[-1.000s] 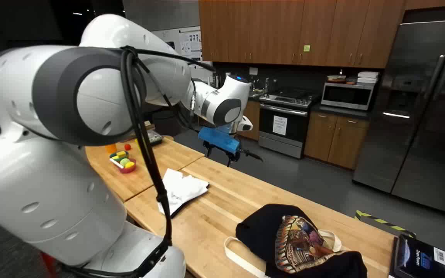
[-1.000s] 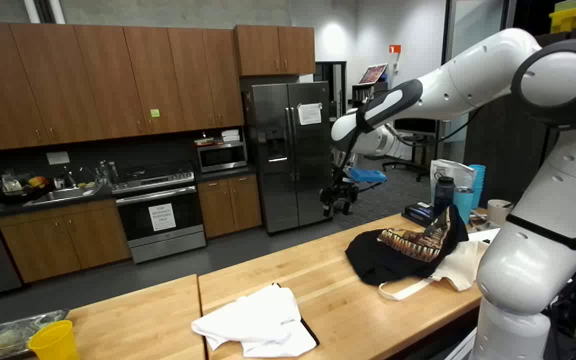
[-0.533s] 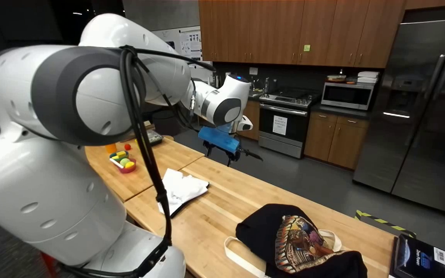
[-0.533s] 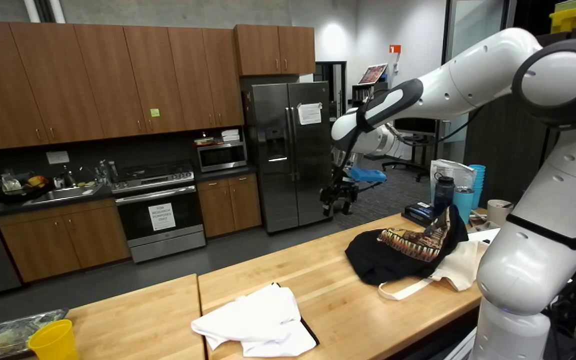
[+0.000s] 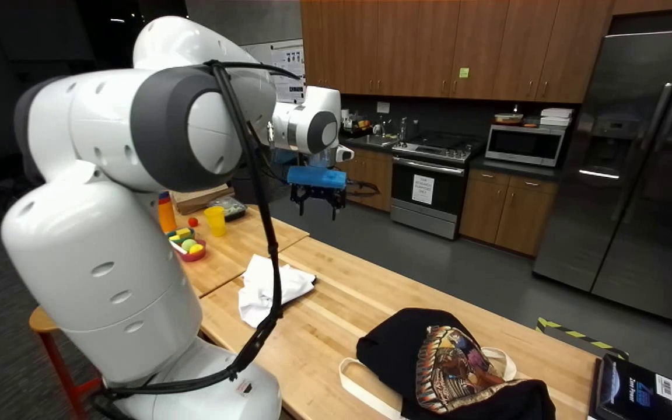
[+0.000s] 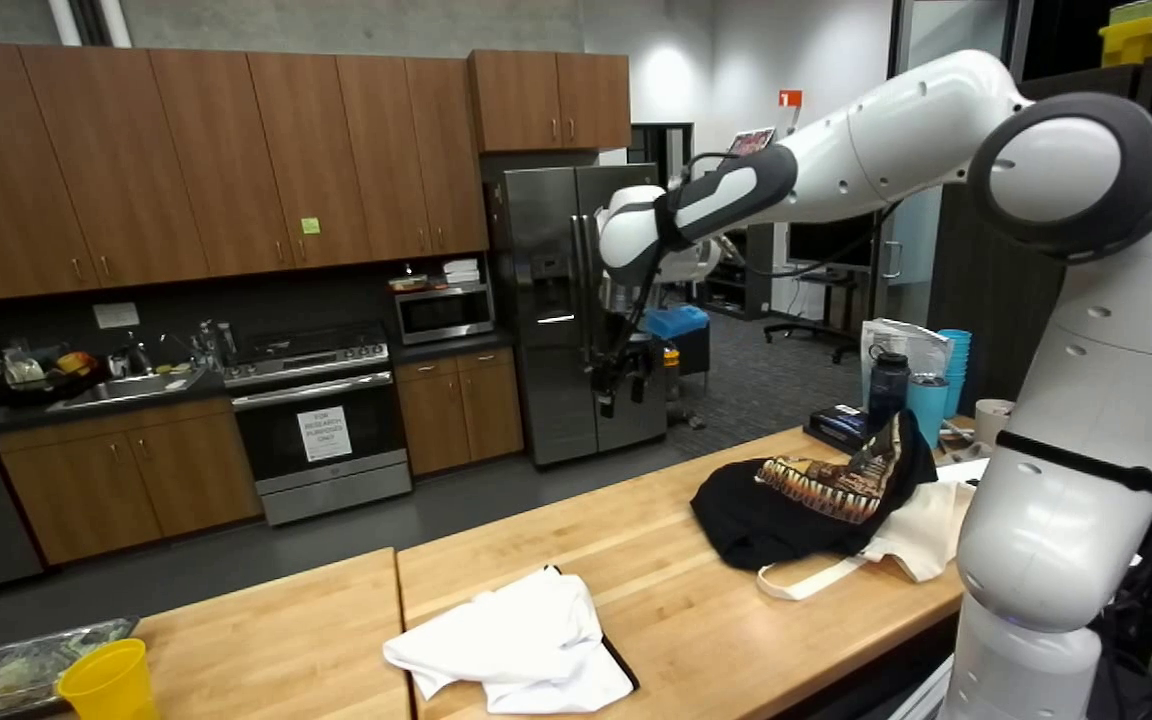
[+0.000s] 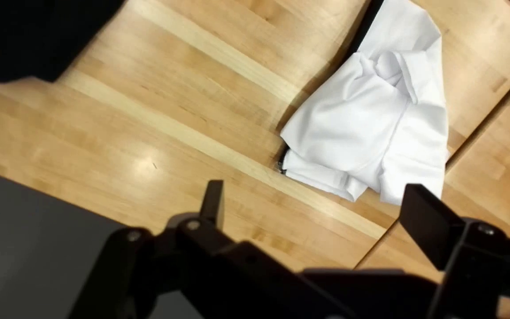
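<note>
My gripper (image 7: 314,188) stands open, with black fingers spread wide and nothing between them. In both exterior views it hangs in the air above the table, its blue cover (image 5: 317,177) above the fingers. The closest thing below it in the wrist view is a crumpled white cloth (image 7: 361,124) with a black edge, lying on the wooden table (image 7: 184,110). That white cloth (image 6: 516,640) rests beside the seam between two tabletops, apart from the fingers. A black bag (image 5: 397,338) with a colourful printed panel and cream straps lies further along the table.
A yellow cup (image 5: 215,220), an orange bottle (image 5: 166,214), a red bowl (image 5: 192,255) of toy food and a covered tray (image 6: 31,660) stand at one end. By the bag are a black box (image 5: 636,385), a dark bottle (image 6: 886,385) and stacked blue cups (image 6: 954,370).
Over the last half second the arm has swung, carrying the gripper leftward in both exterior views and somewhat higher. Its fingers stay open. Cloth and bag have not moved.
</note>
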### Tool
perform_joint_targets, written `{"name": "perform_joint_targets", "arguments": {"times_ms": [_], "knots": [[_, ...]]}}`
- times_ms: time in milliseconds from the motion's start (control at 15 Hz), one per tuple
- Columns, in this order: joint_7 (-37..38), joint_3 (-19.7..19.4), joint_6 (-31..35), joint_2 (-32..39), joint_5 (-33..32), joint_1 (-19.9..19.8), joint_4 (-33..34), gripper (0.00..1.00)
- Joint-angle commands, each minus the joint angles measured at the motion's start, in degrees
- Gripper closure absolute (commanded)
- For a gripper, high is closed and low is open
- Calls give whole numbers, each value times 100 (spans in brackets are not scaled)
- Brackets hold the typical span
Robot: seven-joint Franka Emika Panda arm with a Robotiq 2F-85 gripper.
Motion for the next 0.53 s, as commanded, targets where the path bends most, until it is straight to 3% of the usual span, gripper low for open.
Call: {"name": "perform_joint_targets", "arguments": {"times_ms": [0,333,467], "knots": [[-298,330,-708,1160,-472,146,1469,0],[-1283,671,-1270,2520,-934,252,3110,0],[-1775,816,-1188,2940,-998,274,3527,0]]}}
